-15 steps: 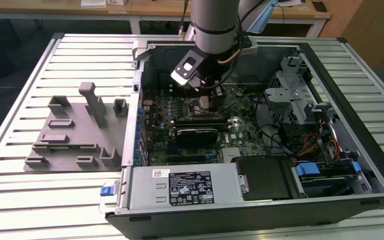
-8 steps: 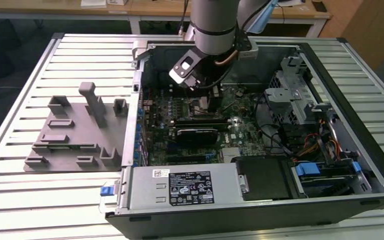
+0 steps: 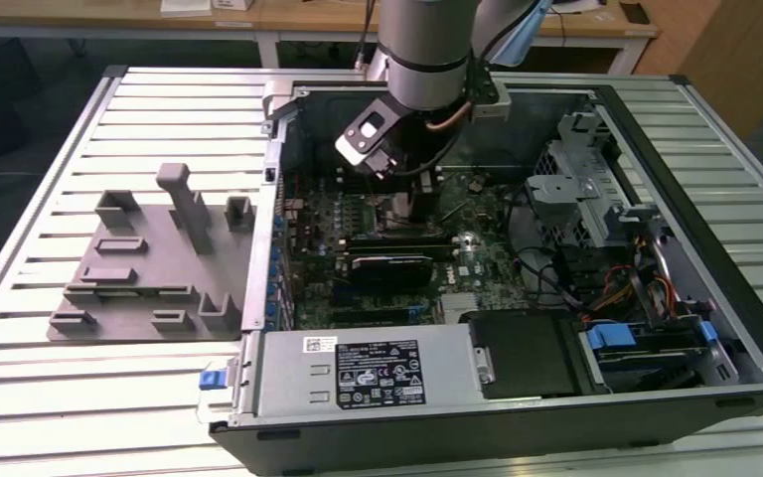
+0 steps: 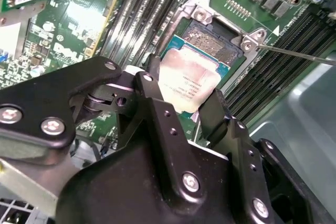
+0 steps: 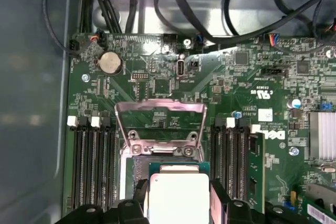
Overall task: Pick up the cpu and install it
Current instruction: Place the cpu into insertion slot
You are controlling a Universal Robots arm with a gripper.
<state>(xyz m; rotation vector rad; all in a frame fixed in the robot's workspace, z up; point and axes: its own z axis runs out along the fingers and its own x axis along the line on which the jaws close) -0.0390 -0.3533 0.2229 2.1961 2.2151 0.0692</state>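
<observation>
A grey fixture [image 3: 156, 263] sits on the surface [image 3: 37, 388] at the exterior view's left; right of it, the arm [image 3: 424, 50] reaches into the open case [image 3: 515, 437]. In the second wrist view the tool [image 4: 184, 98] clamps the cpu [image 4: 188, 80] over the socket [image 4: 210, 39].

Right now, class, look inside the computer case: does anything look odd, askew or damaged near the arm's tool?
The silver-grey square cpu, held in the black tool, has a smeared, blotchy top, like leftover paste. It is also off-centre over the open metal-framed socket, leaving one end uncovered.
</observation>
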